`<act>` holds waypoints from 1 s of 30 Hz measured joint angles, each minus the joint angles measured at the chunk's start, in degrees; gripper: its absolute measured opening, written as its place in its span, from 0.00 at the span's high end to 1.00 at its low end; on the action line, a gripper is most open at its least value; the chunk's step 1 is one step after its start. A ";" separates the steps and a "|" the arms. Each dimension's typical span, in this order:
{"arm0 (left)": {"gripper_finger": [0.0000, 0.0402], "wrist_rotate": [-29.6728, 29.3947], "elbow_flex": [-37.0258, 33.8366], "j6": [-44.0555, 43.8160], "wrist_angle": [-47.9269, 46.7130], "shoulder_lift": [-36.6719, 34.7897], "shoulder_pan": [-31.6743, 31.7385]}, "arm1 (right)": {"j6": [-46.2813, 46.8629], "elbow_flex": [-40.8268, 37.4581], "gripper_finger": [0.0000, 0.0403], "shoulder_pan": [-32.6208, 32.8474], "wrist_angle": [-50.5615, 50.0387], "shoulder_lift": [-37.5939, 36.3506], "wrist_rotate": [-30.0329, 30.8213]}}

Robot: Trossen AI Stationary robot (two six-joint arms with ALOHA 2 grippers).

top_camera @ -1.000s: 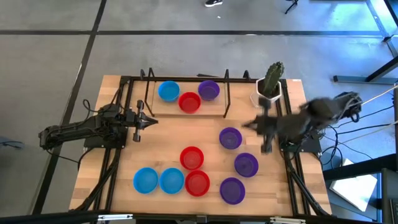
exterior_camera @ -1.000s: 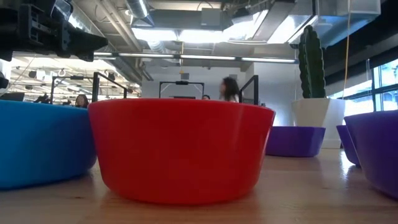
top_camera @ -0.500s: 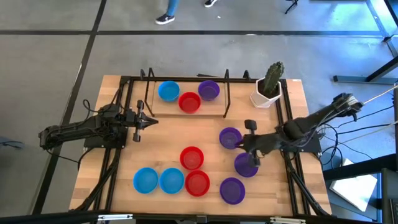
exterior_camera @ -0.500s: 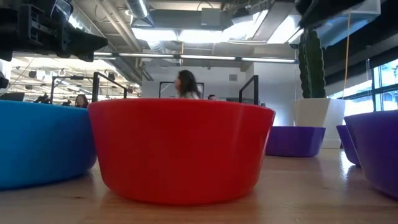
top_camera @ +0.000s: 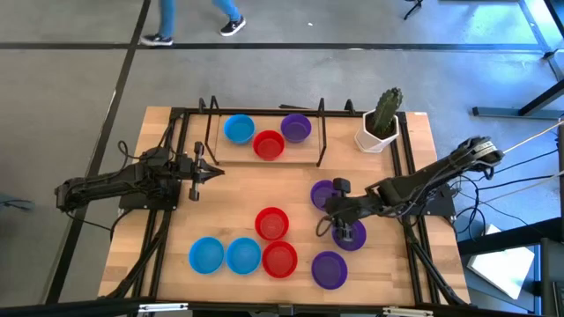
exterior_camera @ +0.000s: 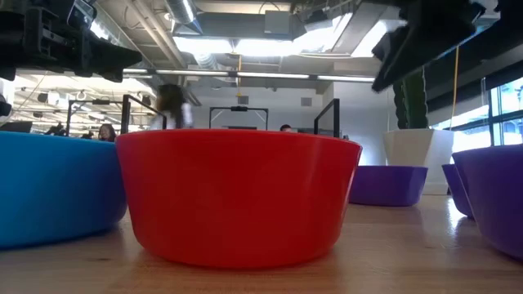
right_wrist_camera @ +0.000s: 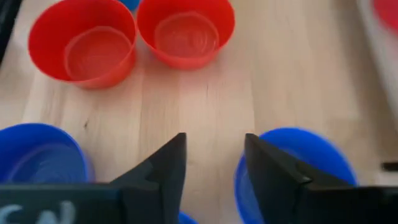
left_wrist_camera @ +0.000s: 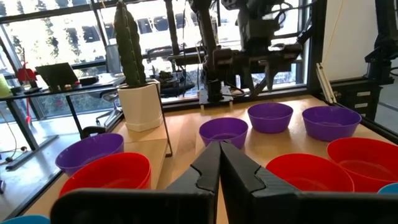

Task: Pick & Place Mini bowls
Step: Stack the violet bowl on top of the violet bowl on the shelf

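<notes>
Purple mini bowls [top_camera: 350, 233] lie beneath right gripper [top_camera: 328, 211], open.

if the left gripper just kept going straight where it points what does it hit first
Probably the nearest purple bowl, dead ahead of the left gripper. Height is unclear: if it clears the rim, the right gripper comes next.

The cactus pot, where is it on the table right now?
In the high view the white cactus pot stands at the table's far right corner, just right of the black frame that holds a blue, a red and a purple bowl.
</notes>
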 joint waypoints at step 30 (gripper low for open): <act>0.98 0.00 0.00 0.07 0.02 -0.02 0.00 | 2.90 0.00 0.50 -5.30 -5.07 16.66 -0.65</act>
